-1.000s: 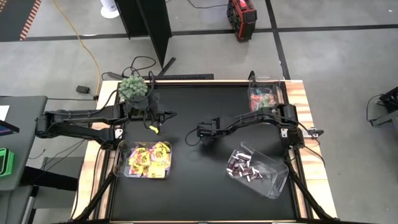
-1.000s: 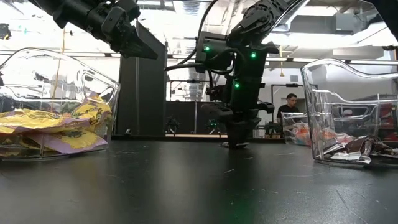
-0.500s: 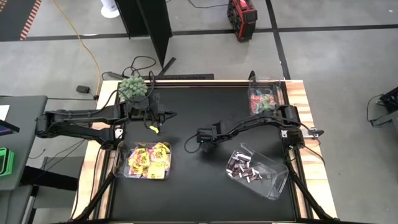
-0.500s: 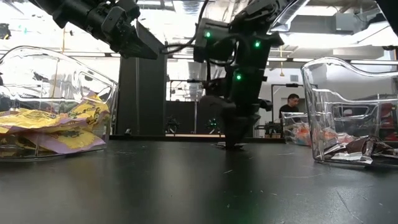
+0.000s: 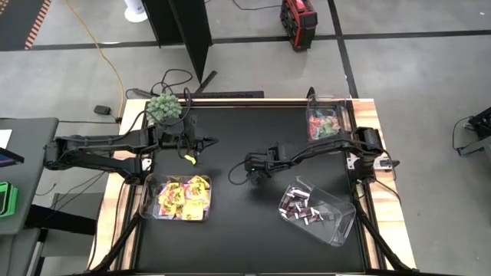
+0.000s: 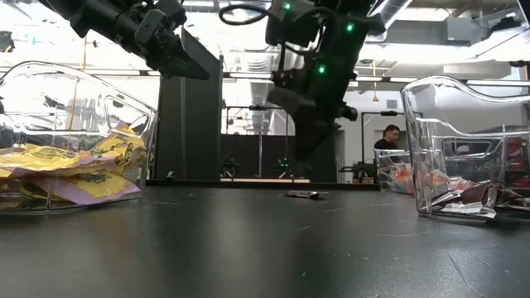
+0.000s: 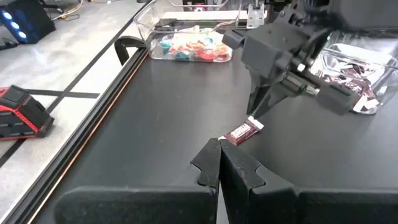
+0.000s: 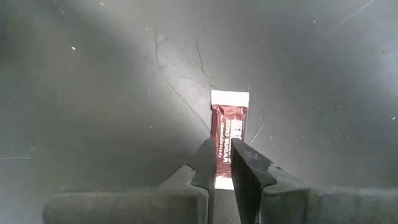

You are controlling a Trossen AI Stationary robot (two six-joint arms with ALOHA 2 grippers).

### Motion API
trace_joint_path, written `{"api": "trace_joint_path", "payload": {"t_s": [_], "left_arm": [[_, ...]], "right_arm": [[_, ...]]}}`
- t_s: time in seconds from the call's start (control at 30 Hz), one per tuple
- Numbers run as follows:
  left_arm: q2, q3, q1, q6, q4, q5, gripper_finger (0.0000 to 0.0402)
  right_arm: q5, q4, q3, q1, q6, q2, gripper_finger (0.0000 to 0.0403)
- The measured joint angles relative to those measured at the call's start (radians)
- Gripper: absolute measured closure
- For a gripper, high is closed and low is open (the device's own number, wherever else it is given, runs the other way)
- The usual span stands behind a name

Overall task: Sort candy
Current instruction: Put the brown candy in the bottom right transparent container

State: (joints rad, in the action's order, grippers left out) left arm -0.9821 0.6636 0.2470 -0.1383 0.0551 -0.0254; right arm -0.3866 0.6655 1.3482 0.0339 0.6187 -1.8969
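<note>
Brown-wrapped candy bar (image 8: 229,127) lies flat near the middle of the black table (image 5: 245,230). The right gripper (image 6: 305,149) hangs just above it, fingers nearly together and empty, apparently aligned to pinch it. The left gripper (image 7: 219,163) waits closed near the left edge.

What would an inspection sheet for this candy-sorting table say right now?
Surface: black table top, matte.
Job's things: dark brown mini bar lies loose on the table; yellow packets, brown bars and teal-and-pink sweets sit in three clear plastic bins.
Clutter: fuzzy green ball plant, back left corner.
Grippers: right gripper hovers over the loose bar, fingers narrowly apart, empty; left gripper shut, raised near the plant.
Cables: yellow cable on floor; black cables behind plant.
Surroundings: red case on floor; person far behind.
</note>
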Motion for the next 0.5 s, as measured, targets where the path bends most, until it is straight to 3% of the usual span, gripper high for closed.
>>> {"api": "trace_joint_path", "payload": {"t_s": [0.3,0.5], "left_arm": [[0.000,0.000,0.000,0.000,0.001,0.000,0.0400],[0.000,0.000,0.000,0.005,0.022,0.000,0.0400]], "right_arm": [[-0.002,0.070,0.001,0.021,-0.020,-0.046,0.0328],[0.017,0.058,0.002,0.019,0.002,-0.056,0.0248]]}}
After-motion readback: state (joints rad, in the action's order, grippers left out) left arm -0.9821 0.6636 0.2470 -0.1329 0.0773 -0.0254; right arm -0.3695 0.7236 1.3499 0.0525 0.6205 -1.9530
